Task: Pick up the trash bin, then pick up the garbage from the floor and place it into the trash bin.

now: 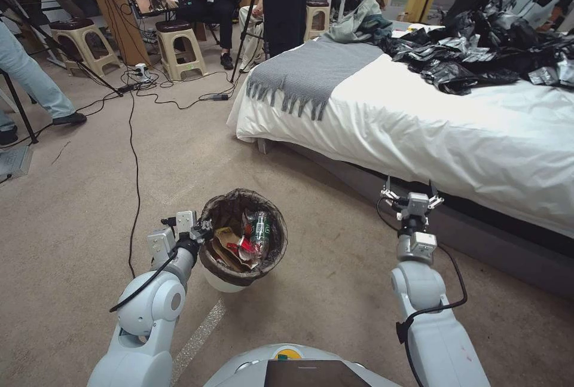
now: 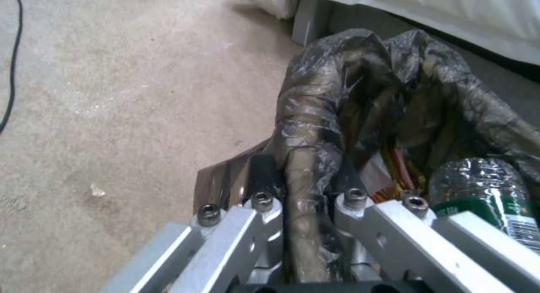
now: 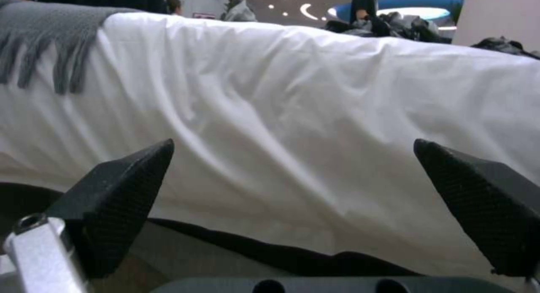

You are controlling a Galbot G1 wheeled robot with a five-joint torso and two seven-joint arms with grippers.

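Nearly done: left gripper clamps trash bin rim, garbage inside; right gripper wide open, empty; floor bare.

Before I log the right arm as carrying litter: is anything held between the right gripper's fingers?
No. The right gripper is open, and between its black fingertips there is just the bed's white sheet beyond.

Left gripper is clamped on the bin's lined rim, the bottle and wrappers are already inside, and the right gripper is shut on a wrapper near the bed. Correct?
Not quite. The right gripper is open and empty, as the right wrist view shows: jaws spread before the bed. The rest holds: left gripper on the trash bin rim, bottle and wrappers inside.
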